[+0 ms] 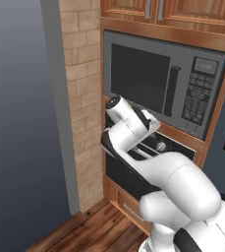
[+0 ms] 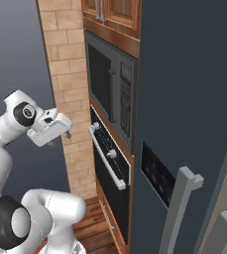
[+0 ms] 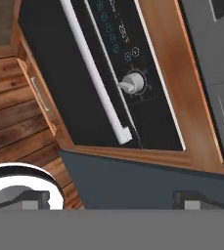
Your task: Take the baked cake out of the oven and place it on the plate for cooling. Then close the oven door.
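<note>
Currently, item one: my tool [image 2: 68, 133], fingers spread fully apart and holding nothing; in the hand view both dark tips [image 3: 35, 199] stand wide at the bottom edge. It hangs in free air, well short of the cabinet face.

Item two, straight ahead of the tool: the oven door [image 3: 59, 78], dark glass, shut flat against the oven [image 2: 110, 168]. I judge the cake sits behind it; I cannot see it, nor the plate.

Item three, on that door: the long silver bar handle [image 3: 96, 73], running diagonally across the hand view because my wrist is rolled. Its near end sits closest to the tool.

Item four, just beyond the handle: the control strip with round silver knob [image 3: 131, 84] and a row of small icons. To be avoided.

Item five, further out: grey microwave [image 1: 168, 83] above the oven, brick column [image 2: 65, 74] on the far side, drawer [image 3: 37, 93] below, wood floor [image 1: 89, 226].

Handling note for the step in hand, opening the door: I would roll the wrist until the fingers straddle the bar squarely, approach near the middle rather than its end so the door drops evenly, clamp only once the bar sits deep between the fingers, then pull out and down along the hinge arc. Risk: drifting onto the knob.
</note>
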Controlling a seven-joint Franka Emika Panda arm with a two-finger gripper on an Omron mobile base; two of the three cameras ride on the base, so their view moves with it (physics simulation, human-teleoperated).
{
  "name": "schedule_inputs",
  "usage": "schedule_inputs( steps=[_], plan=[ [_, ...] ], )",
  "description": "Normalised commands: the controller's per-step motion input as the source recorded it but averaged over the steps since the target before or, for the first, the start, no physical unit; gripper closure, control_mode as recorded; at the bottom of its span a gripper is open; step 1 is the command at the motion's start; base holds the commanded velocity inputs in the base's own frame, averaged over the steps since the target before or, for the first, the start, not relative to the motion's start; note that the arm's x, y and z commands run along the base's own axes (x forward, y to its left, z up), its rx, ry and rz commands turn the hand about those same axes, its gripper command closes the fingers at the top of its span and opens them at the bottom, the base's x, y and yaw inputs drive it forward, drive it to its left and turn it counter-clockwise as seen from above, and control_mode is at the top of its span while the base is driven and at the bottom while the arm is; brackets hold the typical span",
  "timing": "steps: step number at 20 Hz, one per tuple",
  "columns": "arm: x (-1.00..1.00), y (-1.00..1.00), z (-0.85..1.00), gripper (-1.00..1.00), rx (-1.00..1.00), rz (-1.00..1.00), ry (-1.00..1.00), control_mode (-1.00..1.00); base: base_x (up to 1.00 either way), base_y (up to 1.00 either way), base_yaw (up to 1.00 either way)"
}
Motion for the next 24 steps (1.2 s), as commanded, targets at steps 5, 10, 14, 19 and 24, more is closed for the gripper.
schedule_inputs(
  steps=[5, 10, 14, 19, 24],
  plan=[
    [0.01, -0.39, -0.52, -1.00, -0.05, -0.05, -0.07, -1.00, 0.00, 0.00, 0.00],
    [0.13, -0.52, -0.43, -1.00, -0.06, -0.02, -0.01, -1.00, 0.00, 0.00, 0.00],
    [0.01, -0.31, -0.49, -1.00, -0.09, 0.00, 0.00, -1.00, 0.00, 0.00, 0.00],
    [0.09, -0.31, -0.49, -1.00, -0.09, 0.00, 0.00, -1.00, 0.00, 0.00, 0.00],
    [0.35, -0.20, -0.54, -1.00, -0.09, 0.00, 0.03, -1.00, 0.00, 0.00, 0.00]
  ],
)
